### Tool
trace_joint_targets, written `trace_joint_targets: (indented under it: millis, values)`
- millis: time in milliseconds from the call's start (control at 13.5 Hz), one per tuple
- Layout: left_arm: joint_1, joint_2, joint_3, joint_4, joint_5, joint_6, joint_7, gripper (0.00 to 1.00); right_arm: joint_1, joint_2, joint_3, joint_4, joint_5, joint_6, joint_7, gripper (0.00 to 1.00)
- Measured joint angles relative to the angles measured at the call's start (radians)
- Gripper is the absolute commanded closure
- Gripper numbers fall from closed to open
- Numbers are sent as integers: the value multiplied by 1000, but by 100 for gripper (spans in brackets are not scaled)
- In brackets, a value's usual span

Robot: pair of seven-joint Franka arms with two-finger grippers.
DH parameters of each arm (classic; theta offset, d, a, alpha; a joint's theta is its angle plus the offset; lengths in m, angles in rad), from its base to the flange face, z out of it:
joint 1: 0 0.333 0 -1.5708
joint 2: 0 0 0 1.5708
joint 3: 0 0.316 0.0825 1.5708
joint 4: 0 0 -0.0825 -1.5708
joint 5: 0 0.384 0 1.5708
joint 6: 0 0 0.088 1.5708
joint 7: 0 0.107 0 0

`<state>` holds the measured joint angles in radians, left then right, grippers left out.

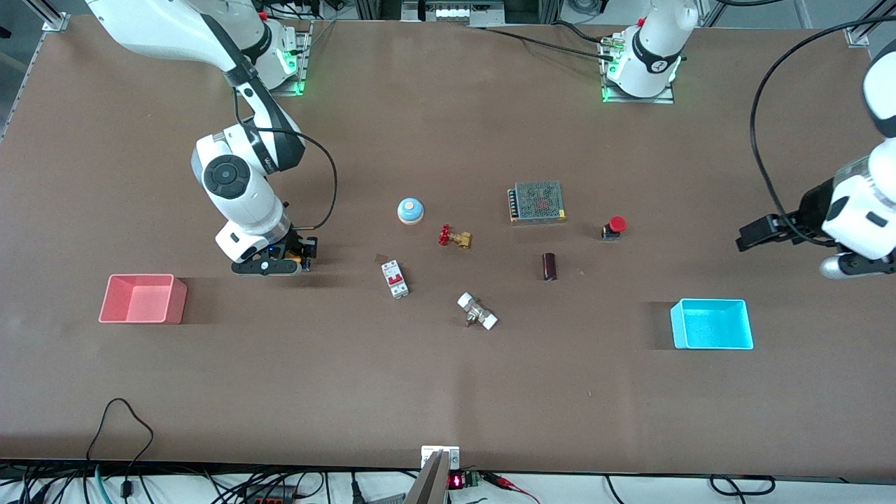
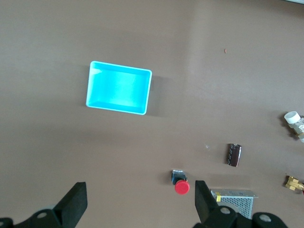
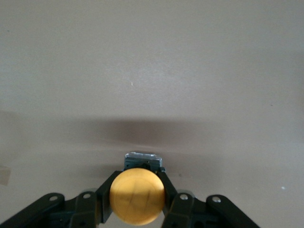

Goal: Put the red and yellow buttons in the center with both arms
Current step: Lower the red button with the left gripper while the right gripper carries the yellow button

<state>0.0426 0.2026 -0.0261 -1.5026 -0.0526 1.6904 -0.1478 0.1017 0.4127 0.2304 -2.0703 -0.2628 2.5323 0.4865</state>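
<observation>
The yellow button [image 3: 137, 195] sits between the fingers of my right gripper [image 3: 137, 191], which is shut on its body. In the front view that gripper [image 1: 299, 257] is low at the brown tabletop [image 1: 448, 378], beside the pink bin, and only a bit of the yellow cap [image 1: 306, 261] shows. The red button [image 1: 614, 227] stands on the table beside the mesh box. My left gripper [image 1: 754, 236] is open and empty in the air toward the left arm's end of the table. In the left wrist view the red button [image 2: 181, 186] lies just inside one finger [image 2: 205, 202] of that gripper [image 2: 140, 204].
A pink bin [image 1: 143, 299] and a cyan bin [image 1: 712, 323] stand at either end. In between are a blue-domed button [image 1: 410, 210], a brass valve [image 1: 455, 237], a mesh box [image 1: 537, 202], a circuit breaker [image 1: 395, 278], a dark cylinder [image 1: 549, 266] and a white-capped fitting [image 1: 477, 311].
</observation>
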Motion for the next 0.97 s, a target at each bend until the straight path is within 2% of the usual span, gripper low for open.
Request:
trace_joint_targets:
  millis: [297, 818, 892, 966]
  values:
    - [4, -1, -6, 55, 0, -79, 3, 0, 14, 21, 0, 0, -3, 35, 5, 65]
    - [3, -10, -8, 45, 5, -89, 22, 0, 15, 43, 0, 0, -23, 55, 6, 65]
    - [3, -10, -8, 46, 9, -89, 43, 0, 15, 44, 0, 0, -23, 56, 6, 63]
    - [4, -11, -7, 48, 10, -88, 63, 0, 15, 44, 0, 0, -23, 56, 6, 55]
